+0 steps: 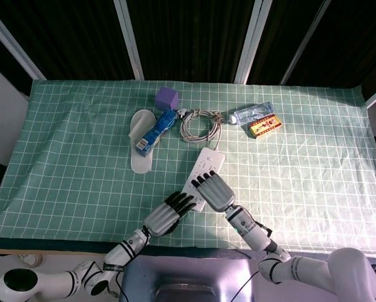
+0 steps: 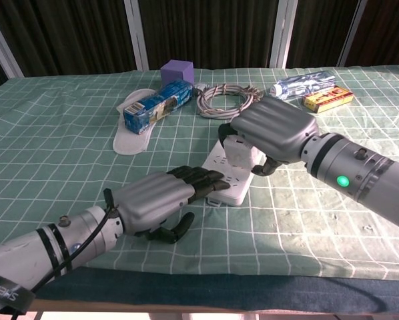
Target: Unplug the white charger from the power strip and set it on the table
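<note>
Green checked cloth covers the desk (image 1: 75, 138), and the white power strip (image 1: 202, 170) lies slantwise just below its middle. Left hand (image 2: 158, 200) rests flat, fingers extended together, fingertips pressing the strip's near end. Right hand (image 2: 271, 128) arches over the strip's middle with fingers bent down; the white charger is partly hidden beneath it, so I cannot tell whether it grips anything.

At 12 o'clock from the strip sits a coiled grey cable (image 1: 199, 123). Toward 11 o'clock a blue carton (image 1: 155, 131) lies across a white slipper (image 1: 139, 139), its printing too small to read, with a purple cube (image 1: 167, 97) behind. At 1 o'clock a clear water bottle (image 1: 251, 113) touches a red-and-yellow box (image 1: 265, 126), its lettering unreadable.

Open cloth spreads at 3 and 9 o'clock out to the desk's side edges. The near edge runs just behind both wrists.
</note>
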`<act>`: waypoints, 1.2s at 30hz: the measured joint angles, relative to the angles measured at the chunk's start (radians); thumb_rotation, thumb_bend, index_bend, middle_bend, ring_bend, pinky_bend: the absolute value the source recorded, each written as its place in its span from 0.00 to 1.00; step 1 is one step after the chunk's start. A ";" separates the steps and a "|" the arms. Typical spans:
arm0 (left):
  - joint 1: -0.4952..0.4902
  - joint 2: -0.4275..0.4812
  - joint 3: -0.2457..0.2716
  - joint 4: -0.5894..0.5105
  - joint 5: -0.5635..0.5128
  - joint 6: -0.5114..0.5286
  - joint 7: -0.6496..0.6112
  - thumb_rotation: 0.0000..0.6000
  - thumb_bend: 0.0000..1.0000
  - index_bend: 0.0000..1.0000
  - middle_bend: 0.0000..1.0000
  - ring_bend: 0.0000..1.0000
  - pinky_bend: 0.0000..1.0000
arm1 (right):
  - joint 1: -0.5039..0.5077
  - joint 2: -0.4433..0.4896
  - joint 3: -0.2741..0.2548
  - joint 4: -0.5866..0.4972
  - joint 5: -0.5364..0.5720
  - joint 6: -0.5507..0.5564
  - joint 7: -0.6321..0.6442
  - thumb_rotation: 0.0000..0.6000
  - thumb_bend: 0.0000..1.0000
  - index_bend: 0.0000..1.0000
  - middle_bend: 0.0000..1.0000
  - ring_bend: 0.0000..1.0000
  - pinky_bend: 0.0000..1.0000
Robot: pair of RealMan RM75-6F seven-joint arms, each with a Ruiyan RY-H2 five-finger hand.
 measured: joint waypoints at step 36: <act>0.006 0.095 -0.023 -0.124 0.028 0.094 0.008 0.98 0.65 0.00 0.07 0.00 0.07 | -0.177 0.463 -0.135 -0.239 0.109 -0.064 -0.451 1.00 0.39 0.34 0.34 0.29 0.41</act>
